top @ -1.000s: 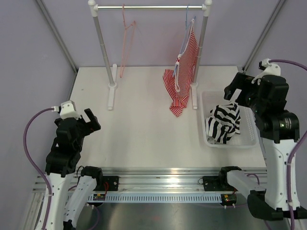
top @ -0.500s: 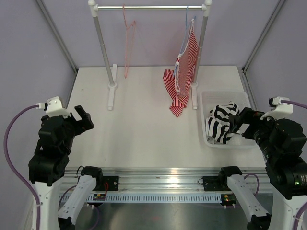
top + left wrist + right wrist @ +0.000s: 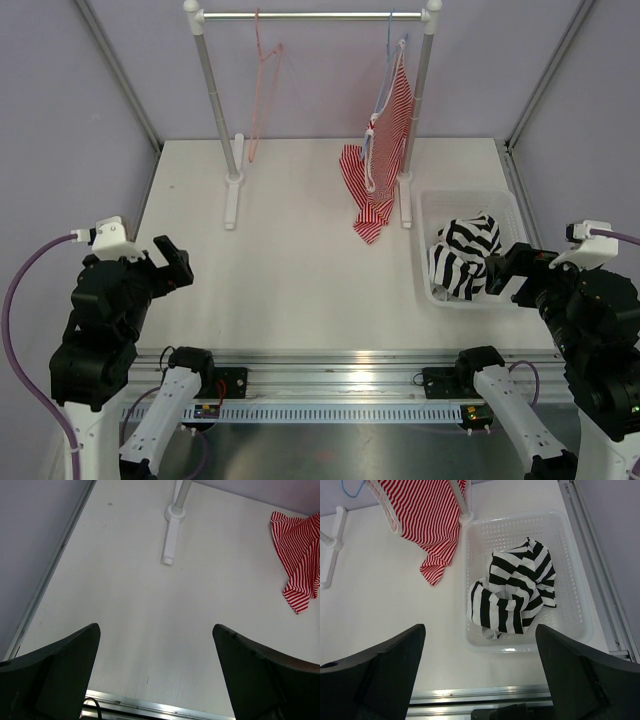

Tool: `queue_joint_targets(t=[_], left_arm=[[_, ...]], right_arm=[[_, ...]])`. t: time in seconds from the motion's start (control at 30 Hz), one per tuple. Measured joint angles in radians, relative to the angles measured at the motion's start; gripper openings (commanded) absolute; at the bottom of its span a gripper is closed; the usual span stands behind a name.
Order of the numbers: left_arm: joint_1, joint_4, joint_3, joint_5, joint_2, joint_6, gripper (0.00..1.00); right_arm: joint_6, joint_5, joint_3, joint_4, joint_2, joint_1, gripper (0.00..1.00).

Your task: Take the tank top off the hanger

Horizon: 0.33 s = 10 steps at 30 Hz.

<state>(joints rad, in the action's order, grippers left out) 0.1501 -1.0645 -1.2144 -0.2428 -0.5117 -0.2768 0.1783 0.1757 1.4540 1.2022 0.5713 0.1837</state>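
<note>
Tank top (image 3: 512,597): crumpled inside the basket (image 3: 580,610). Your right hand (image 3: 480,627) hangs near the basket, jaws apart, holding nothing. Your left hand (image 3: 155,628), well left of the basket, is likewise apart. Hanger (image 3: 266,90): bare on the rail (image 3: 320,15), beyond the basket.

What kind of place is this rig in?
Probably a robot lab test cell for laundry handling: clothes rail with a pink hanger, white basket holding the tank top, plain walls.
</note>
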Motion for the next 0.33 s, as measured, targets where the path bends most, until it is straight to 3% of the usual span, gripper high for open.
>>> queue_joint_targets(t=[0.33], left_arm=[[0.0, 0.0, 0.014, 0.0, 0.006, 0.0, 0.99]], right_arm=[[-0.001, 0.011, -0.006, -0.002, 0.0, 0.005, 1.0]])
